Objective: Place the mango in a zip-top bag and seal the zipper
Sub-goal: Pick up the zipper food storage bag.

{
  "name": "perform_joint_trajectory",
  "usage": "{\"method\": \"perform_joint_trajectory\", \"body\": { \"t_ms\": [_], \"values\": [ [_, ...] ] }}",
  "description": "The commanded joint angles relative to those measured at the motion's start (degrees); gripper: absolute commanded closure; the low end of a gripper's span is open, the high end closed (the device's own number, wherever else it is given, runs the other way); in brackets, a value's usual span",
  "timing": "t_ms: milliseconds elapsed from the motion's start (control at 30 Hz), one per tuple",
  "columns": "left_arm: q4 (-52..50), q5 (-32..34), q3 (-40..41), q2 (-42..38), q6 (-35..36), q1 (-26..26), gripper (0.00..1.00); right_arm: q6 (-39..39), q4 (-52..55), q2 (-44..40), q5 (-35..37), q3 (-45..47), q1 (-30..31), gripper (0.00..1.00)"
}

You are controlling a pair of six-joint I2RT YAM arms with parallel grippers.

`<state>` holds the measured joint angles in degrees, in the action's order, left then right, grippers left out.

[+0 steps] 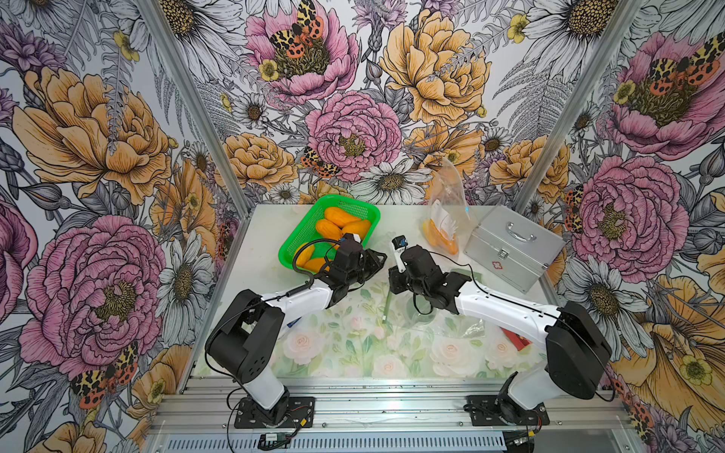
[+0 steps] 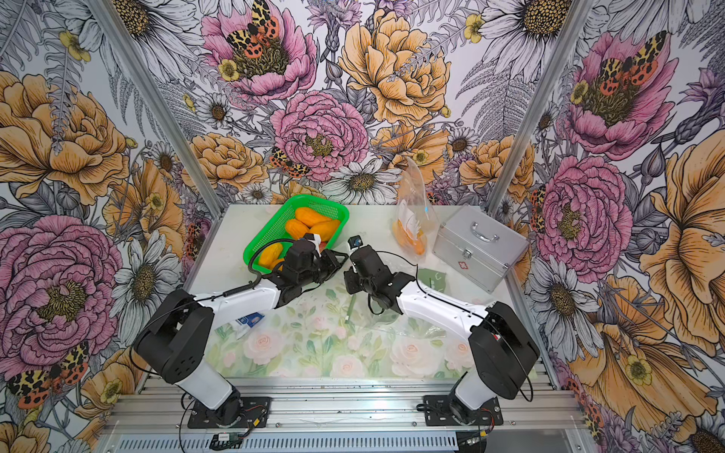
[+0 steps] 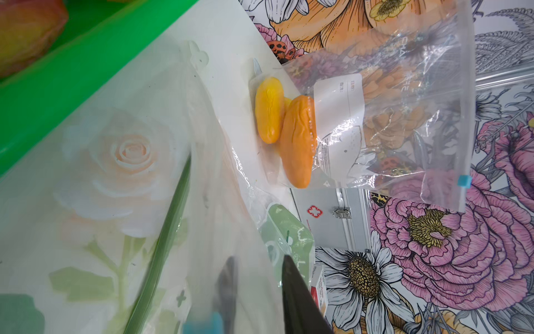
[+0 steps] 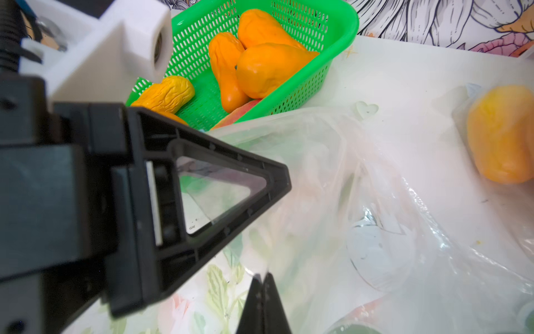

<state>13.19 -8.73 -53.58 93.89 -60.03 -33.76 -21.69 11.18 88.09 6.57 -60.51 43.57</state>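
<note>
Closest in, the left arm (image 1: 251,341) and right arm (image 1: 569,345) both lean toward the green basket (image 1: 300,235), reaching over a rose-print mat (image 1: 353,353). On that mat, in front of the basket and off to its right, lies the clear zip-top bag (image 4: 332,188), empty, with its green zipper strip (image 1: 386,308) on the basket side.

Now the pinch point: the right gripper (image 4: 262,282) is clenched, tips pressed together on a fold of the bag's film and holding it raised off the mat. Facing it, just in front of the basket's near corner, the left gripper (image 3: 258,257) has one finger showing through the film and one outside it, set close. Whether it truly grips the plastic, I can't tell.

Into the basket: mangoes (image 1: 341,217) piled inside, orange-yellow, none in the empty bag. Right of the basket, up against the wall, a second bag (image 1: 445,221) stands with mangoes in its bottom. Further right of the basket sits a silver case (image 1: 514,247), handle on top. Behind the basket, floral wallpaper (image 1: 353,117).
</note>
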Motion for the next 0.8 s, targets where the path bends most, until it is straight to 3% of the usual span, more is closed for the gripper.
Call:
{"method": "perform_joint_trajectory", "body": {
  "t_ms": [0,100,167,233,467,600,767],
  "values": [
    [1.7,-0.8,-1.3,-1.3,5.0,0.0,0.88,-1.5,-0.9,-2.5,2.1,0.9,0.3,1.0],
    [1.7,-1.2,-1.7,-2.3,11.1,-0.2,0.97,-2.9,-0.5,-5.0,3.2,1.4,-0.2,1.0],
    [1.7,-2.4,-2.2,-3.1,16.2,-0.2,1.0,-3.5,0.1,-7.1,3.7,1.4,-0.7,0.86],
    [1.7,-4.6,-2.9,-3.8,23.8,-0.3,1.0,-3.6,1.7,-9.6,4.3,0.8,-1.2,0.72],
    [1.4,-14.1,-3.5,-8.0,49.2,-1.0,1.0,-5.0,10.1,-17.9,8.9,-3.8,-4.1,0.51],
    [1.1,-18.9,-3.1,-10.3,59.3,-1.4,1.0,-8.5,15.5,-19.4,8.8,-6.8,-6.8,0.41],
    [-0.2,-20.2,0.8,-14.5,73.5,-2.8,1.0,-12.3,18.7,-19.2,4.6,-9.0,-9.4,0.34]
  ]
}}
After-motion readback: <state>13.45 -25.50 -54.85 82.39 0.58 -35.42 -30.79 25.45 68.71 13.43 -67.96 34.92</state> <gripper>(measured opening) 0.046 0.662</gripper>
